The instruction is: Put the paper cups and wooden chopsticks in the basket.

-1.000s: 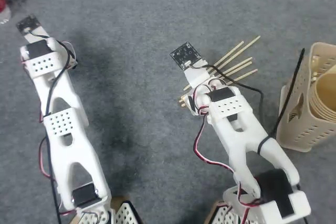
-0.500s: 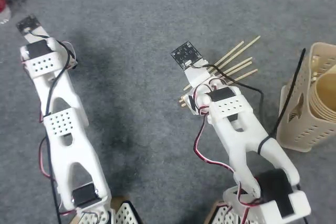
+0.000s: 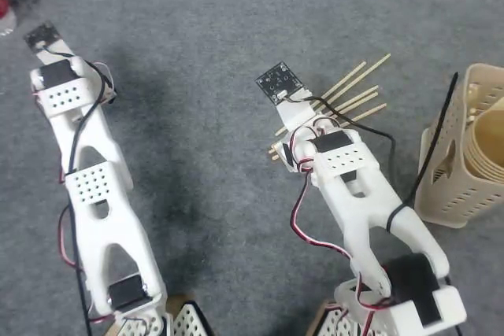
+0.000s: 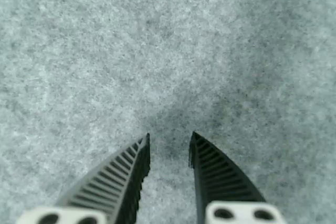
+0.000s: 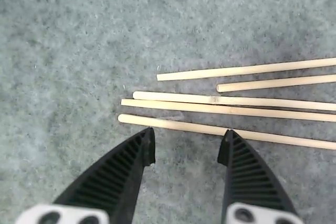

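Paper cups and wooden chopsticks share a grey, felt-like table with two white robot arms, seen from above.

Largest after the table are the arms. The left arm stretches up the left side of the overhead view, its wrist above bare grey surface near the far corner. The right arm rises from the near edge and leans toward the middle of the table, its wrist covering the middle of some chopsticks.

Next in size, a pale beige slotted basket stands upright at the right edge of the overhead view, well apart from the left arm. The paper cups are nested inside it as one stack (partly cut off by the edge of the view).

The chopsticks lie loose on the table under and around the right arm's wrist. From the right wrist, five sticks run roughly parallel, close together.

The right gripper has its two dark ribbed jaws about half open and holds nothing; their tips sit just beside the nearest stick. The left gripper has its jaws a little apart, with nothing between them, above plain grey surface.
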Robot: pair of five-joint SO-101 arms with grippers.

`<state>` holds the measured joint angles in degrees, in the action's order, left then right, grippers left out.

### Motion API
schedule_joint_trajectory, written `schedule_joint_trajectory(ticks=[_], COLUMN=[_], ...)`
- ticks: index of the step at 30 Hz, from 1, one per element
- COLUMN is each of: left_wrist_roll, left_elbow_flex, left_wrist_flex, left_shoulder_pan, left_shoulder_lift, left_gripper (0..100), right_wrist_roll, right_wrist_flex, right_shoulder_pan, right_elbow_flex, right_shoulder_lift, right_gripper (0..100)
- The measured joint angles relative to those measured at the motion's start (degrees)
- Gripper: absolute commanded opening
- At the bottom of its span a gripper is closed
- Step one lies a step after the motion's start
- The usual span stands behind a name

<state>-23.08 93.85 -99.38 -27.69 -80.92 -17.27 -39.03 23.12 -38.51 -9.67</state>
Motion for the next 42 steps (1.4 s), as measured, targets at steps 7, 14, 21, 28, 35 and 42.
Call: schedule_joint_trajectory(ticks=[7,14,21,28,35,42], left_wrist_roll=[0.0,0.0,0.35,10.02,13.01,13.1], left_elbow_flex=[0.0,0.0,0.0,-4.22,-12.57,-16.09], left_wrist_flex=[0.0,0.0,0.0,0.0,0.0,0.0], left_shoulder_pan=[0.0,0.0,0.0,3.43,8.88,14.68], left_shoulder_lift=[0.0,0.0,0.0,0.62,8.35,17.14], left_gripper=[13,20,20,20,20,20], right_wrist_roll=[0.0,0.0,-2.02,-9.32,-18.64,-26.99], right_wrist_flex=[0.0,2.81,3.96,-1.67,-4.13,-14.07], right_shoulder_pan=[0.0,0.09,1.58,2.64,-2.2,-6.33], right_elbow_flex=[0.0,0.0,0.0,4.48,12.22,28.04], right_shoulder_lift=[0.0,4.13,7.38,6.07,11.34,27.6], right_gripper=[20.2,20.6,27.4,29.6,29.8,29.7])
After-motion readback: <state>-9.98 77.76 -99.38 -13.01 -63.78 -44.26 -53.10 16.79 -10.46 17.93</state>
